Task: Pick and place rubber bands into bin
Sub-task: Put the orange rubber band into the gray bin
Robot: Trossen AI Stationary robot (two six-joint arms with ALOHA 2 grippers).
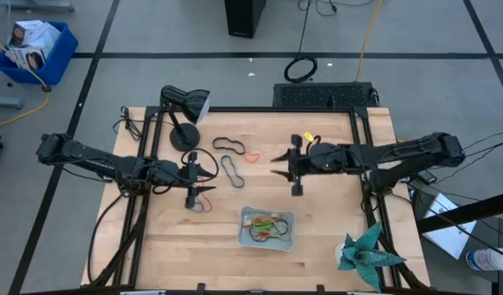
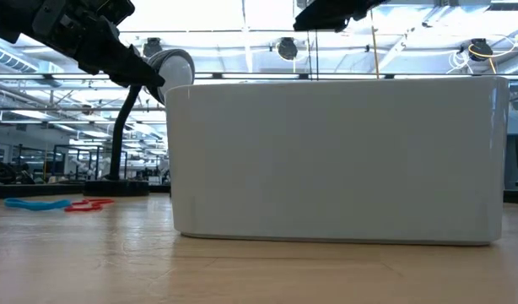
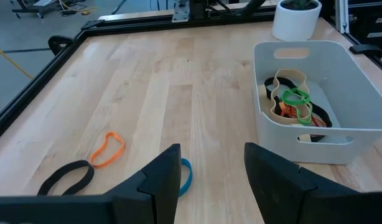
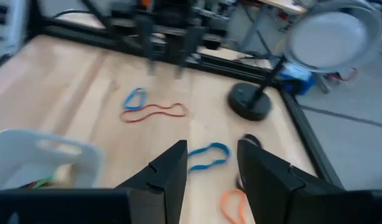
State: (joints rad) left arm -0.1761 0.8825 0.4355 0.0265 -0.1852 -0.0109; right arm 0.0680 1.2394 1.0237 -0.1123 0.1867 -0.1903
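High view: the bin [image 1: 267,229] sits near the table's front edge, right of centre, holding several rubber bands [image 1: 266,227]. More bands [image 1: 233,170] lie loose at mid-table. The left gripper [image 1: 209,179] and right gripper [image 1: 277,165] hover either side of them, fingers spread.

Low view: the bin wall [image 2: 337,159] fills the frame; a blue band [image 2: 36,203] and a red band [image 2: 89,203] lie far left.

Left wrist view: fingers [image 3: 163,176] parted, empty, above a blue band [image 3: 185,176]; an orange band [image 3: 107,149] is nearby.

Right wrist view: fingers [image 4: 170,168] parted, empty, above a blue band [image 4: 208,155].
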